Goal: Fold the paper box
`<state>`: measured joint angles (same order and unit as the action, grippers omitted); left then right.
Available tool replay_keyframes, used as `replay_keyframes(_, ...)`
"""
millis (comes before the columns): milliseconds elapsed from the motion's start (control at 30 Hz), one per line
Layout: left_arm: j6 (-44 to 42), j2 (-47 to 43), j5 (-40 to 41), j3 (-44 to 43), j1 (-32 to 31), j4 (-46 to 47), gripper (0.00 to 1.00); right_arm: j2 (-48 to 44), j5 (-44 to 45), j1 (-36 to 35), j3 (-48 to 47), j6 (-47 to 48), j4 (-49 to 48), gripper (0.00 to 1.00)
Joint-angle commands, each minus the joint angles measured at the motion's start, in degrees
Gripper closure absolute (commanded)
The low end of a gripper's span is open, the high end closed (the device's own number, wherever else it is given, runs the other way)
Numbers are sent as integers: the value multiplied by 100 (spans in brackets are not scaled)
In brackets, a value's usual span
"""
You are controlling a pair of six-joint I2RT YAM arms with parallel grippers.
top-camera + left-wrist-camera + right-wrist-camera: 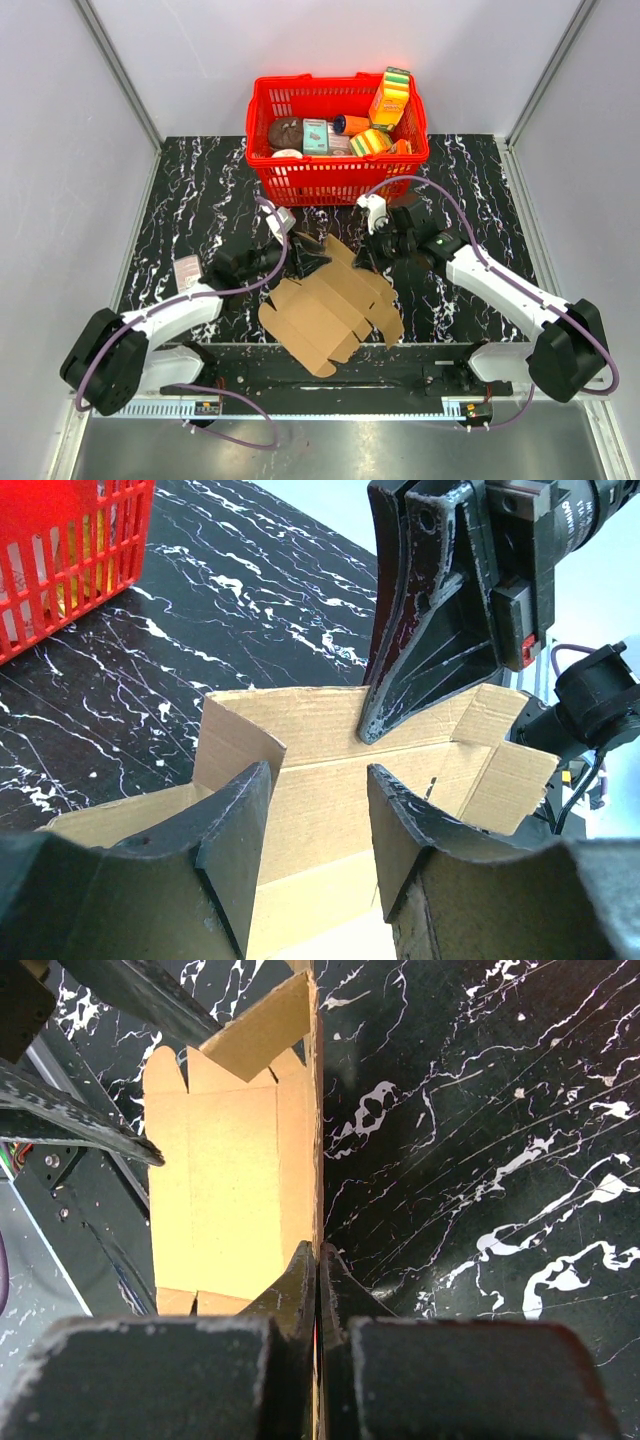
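— Where's the box?
— The cardboard box [335,305] lies half-flat by the table's [200,190] near edge, midway between its corners, with one panel raised on the far side.
— Who has it?
— The right gripper [318,1255], its fingers pinched thin on that panel's edge. The left gripper [320,780] is partly open. The panel runs crosswise just ahead of its tips, so I'd judge it pushes next.

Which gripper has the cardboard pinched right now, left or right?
The right gripper: its jaws are shut on an edge of the paper box. The left gripper has its jaws apart, clamping nothing.
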<state>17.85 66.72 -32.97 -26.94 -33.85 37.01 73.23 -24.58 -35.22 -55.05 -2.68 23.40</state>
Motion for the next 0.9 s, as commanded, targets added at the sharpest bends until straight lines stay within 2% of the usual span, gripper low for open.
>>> replay_keyframes(0,79,227,-87,5,-69,543,52,-72,111,-125,-76,-66,-248,100)
replay_keyframes(300,70,588,-87,-145,-87,623,52,-72,207,-239,-24,-75,-187,100)
replay_keyframes(467,-141,54,211,-75,-87,27,46,-116,874,-239,-94,4,286,100)
replay_keyframes(567,-264,-473,676,65,-87,-404,41,-151,1200,-248,-129,22,550,100)
replay_keyframes(767,-194,-1353,2284,575,-61,-976,41,-274,1438,-248,-234,31,973,100)
replay_keyframes(867,-80,-1372,2619,768,-43,-1117,42,-336,1429,-248,-270,13,1061,100)
